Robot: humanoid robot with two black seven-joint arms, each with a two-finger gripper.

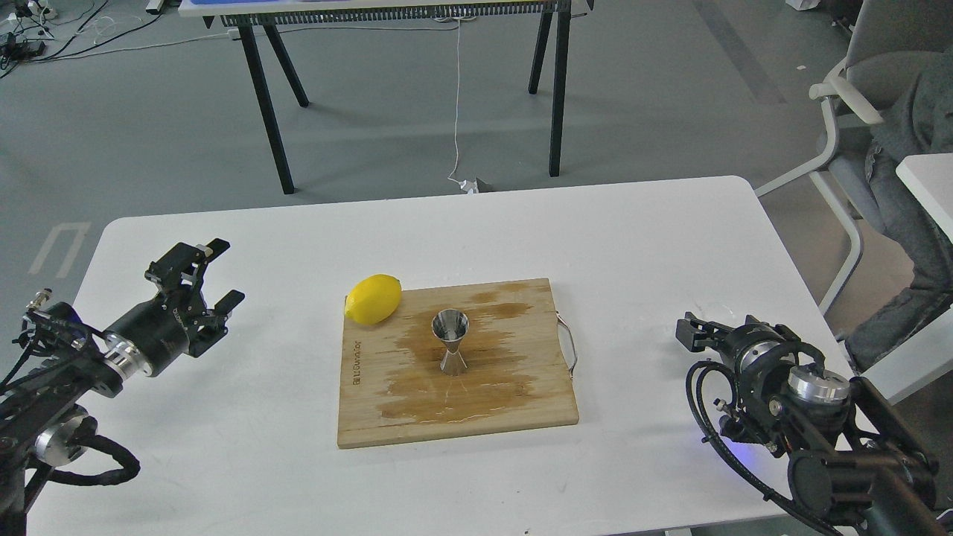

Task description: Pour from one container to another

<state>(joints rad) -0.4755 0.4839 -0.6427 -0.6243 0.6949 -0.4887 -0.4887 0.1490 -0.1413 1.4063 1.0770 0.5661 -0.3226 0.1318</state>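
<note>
a white worktop (223,447) carries a wooden cutting board (387,417) near its middle, the board marked with a broad darker wet-looking stain across its centre and a thin metal handle (569,345) at its right edge. the steel jigger (450,341) stands upright on the stained part of the board, hourglass in shape, its open mouth turned up toward the head view. a yellow lemon (374,299) lies at the board's far left corner, partly overhanging the edge onto the worktop, well clear of the jigger. the left gripper (211,274) hovers over the left part of the worktop, well apart from the board, its jaws spread wide with nothing between them. the right gripper (689,333) sits over the right part of the worktop, past the board's handle, pointing left toward the board; it is seen dark and nearly end-on, so i cannot tell whether its jaws are spread or pressed together, nor whether they pinch anything. the clear glass cup cannot be made out anywhere in this view. beyond the worktop stand the black legs of another table (264,104) on a grey floor, and a white chair (849,97) sits at the far right.
</note>
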